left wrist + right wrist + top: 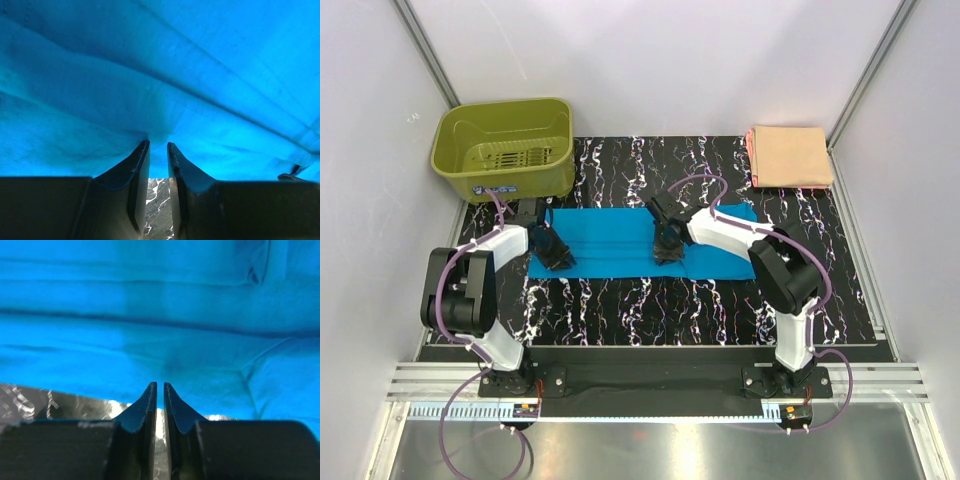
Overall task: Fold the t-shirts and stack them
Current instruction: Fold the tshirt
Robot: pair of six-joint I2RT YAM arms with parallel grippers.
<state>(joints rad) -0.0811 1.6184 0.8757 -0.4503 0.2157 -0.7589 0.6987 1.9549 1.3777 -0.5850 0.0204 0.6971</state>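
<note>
The turquoise t-shirt [615, 245] lies as a long folded band across the middle of the black marbled mat. My left gripper [557, 258] is at the band's left near edge. In the left wrist view it [158, 144] is slightly open over the blue cloth [160, 75], with a narrow gap between the fingers. My right gripper [667, 250] is at the near edge toward the middle. In the right wrist view it [160, 384] is nearly closed on the cloth's edge [150, 340]. The peach t-shirt [788, 156] lies folded at the far right corner.
An olive-green basket [500, 115] stands at the far left corner, just beyond my left arm. White walls with metal rails enclose the mat on the left, right and back. The mat [650, 310] shows bare in front of the blue band.
</note>
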